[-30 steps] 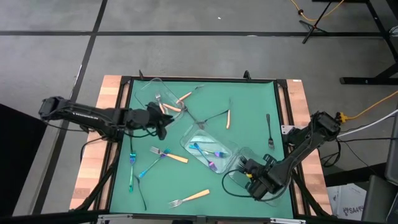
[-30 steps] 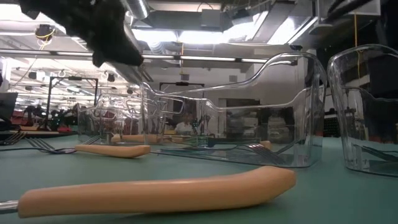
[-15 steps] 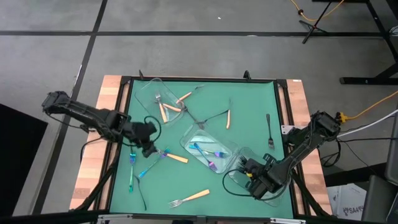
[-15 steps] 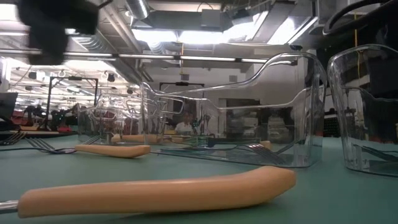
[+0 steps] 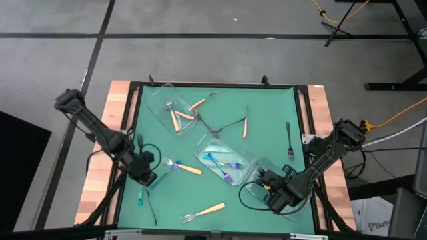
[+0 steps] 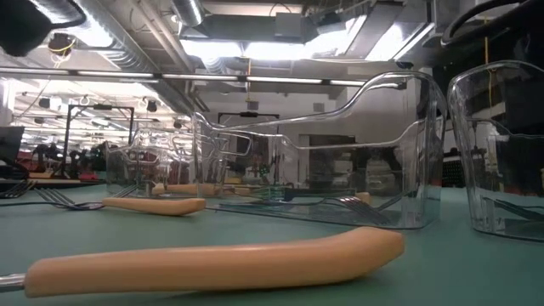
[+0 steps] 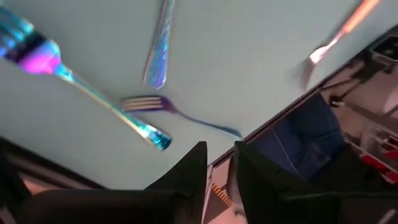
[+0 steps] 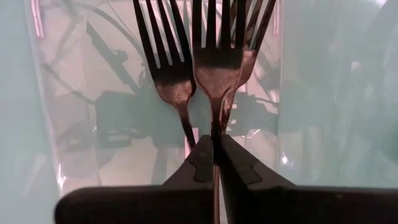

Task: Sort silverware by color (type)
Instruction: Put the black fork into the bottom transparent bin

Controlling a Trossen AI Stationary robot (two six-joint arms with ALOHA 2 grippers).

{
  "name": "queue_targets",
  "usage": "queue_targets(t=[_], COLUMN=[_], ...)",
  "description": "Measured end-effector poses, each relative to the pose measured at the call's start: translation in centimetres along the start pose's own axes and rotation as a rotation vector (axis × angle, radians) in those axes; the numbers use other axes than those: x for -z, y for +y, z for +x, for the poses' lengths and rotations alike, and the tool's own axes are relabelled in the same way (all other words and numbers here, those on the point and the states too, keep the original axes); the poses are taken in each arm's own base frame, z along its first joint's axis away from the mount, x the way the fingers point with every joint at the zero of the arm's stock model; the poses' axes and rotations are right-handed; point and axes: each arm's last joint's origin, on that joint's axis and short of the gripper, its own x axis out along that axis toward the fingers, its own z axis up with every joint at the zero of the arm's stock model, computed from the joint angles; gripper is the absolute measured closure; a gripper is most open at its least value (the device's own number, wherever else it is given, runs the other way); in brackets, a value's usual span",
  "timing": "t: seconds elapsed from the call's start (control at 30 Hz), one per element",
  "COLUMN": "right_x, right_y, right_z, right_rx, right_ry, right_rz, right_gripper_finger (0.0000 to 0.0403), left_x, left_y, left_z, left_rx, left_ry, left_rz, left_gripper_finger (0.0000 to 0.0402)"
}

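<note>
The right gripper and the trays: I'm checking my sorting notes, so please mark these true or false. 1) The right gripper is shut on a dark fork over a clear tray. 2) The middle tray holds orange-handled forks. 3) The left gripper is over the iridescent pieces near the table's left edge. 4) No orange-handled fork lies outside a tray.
1) True: the right gripper pinches a dark fork over the near right tray.
2) False: the middle tray holds iridescent pieces.
3) True: the left gripper is above the iridescent utensils there.
4) False: an orange-handled fork lies loose on the mat.
</note>
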Motion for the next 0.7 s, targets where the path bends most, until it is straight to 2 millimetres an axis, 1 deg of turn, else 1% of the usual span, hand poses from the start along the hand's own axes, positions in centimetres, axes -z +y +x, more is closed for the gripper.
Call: queue_targets(t=[0.13,0.27,0.43,0.53,0.7], right_x=[0.0,-0.1,-0.1,-0.1,-0.1], right_y=[0.0,0.3,0.5,0.5,0.5], right_z=[0.0,0.0,0.0,0.0,0.0], right_rx=[-0.004,-0.032,-0.048,-0.049,-0.048], right_ry=[-0.001,-0.005,-0.008,-0.008,-0.008], right_rz=[0.001,0.005,0.008,0.008,0.009], right_gripper_finger=[0.0394,0.0365,0.0334,0.0327,0.0327], left_x=[0.8,1.5,2.0,2.1,2.2], left_y=[0.1,0.1,-0.2,-0.5,-0.9], left_z=[0.9,2.1,3.7,4.7,6.7], left_rx=[-0.050,-0.100,-0.125,-0.134,-0.150], left_ry=[0.007,0.020,0.023,0.020,0.011], left_rz=[-0.063,-0.115,-0.152,-0.182,-0.250], left_gripper_finger=[0.0328,0.0328,0.0328,0.0328,0.0328])
